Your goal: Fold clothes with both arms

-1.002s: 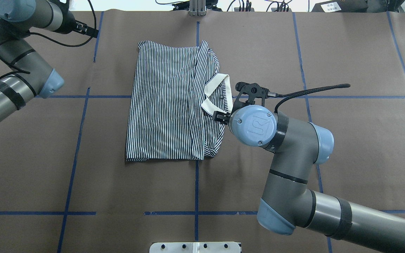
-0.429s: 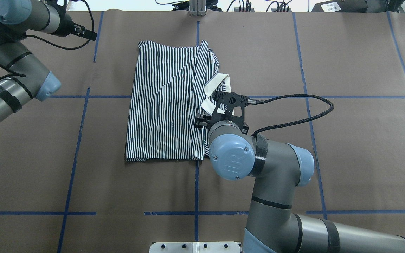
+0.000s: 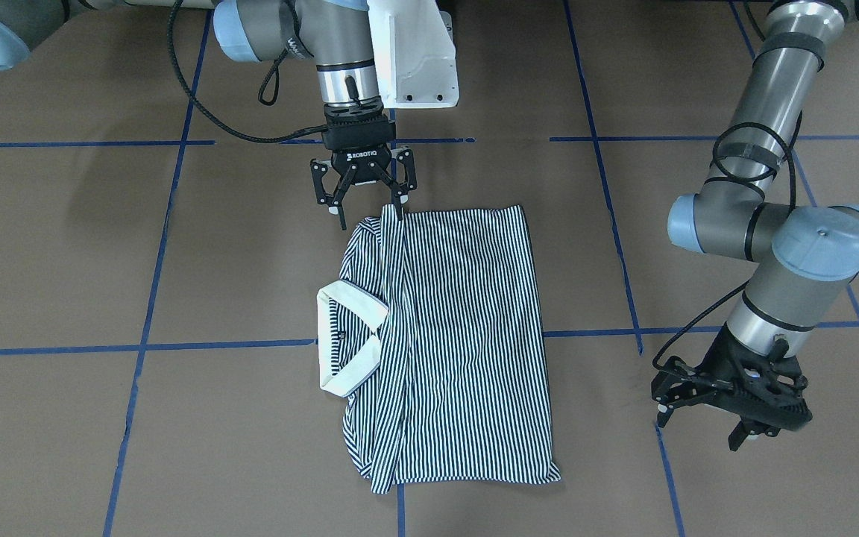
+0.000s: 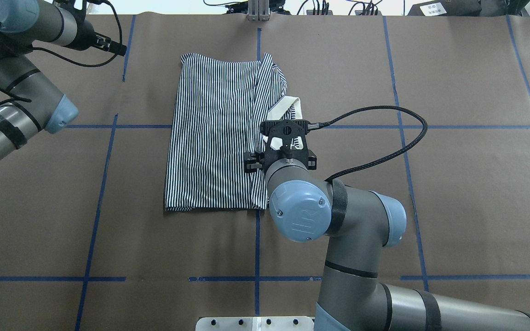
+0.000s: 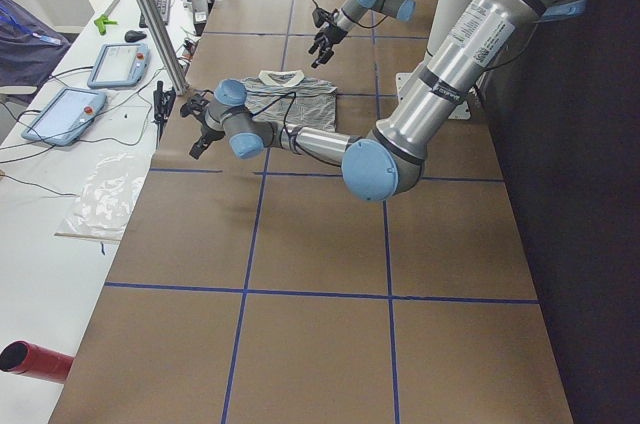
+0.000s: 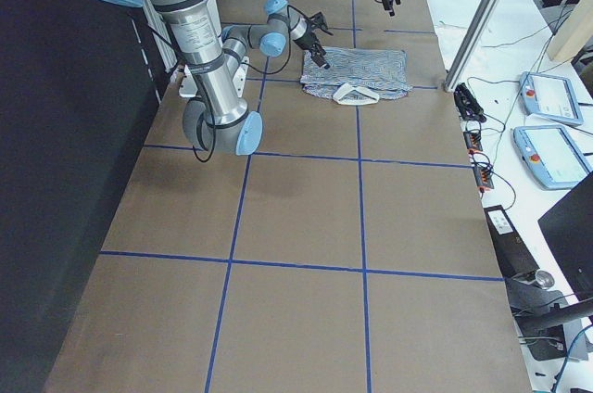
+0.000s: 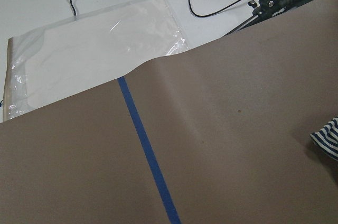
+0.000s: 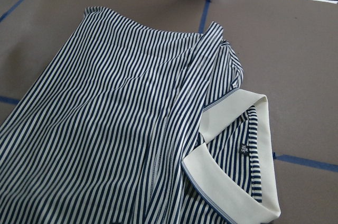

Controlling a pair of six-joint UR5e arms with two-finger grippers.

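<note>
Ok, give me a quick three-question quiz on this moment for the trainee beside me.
1. True or false: the right pincer is shut on the polo shirt.
2. The left pincer hangs: A over the shirt, B over bare table off the shirt, C gripping the shirt's hem.
3. Fill in: the cream collar lies toward the robot's ___ side.
Key: 1 false, it is open at the shirt's edge; 2 B; 3 right.
</note>
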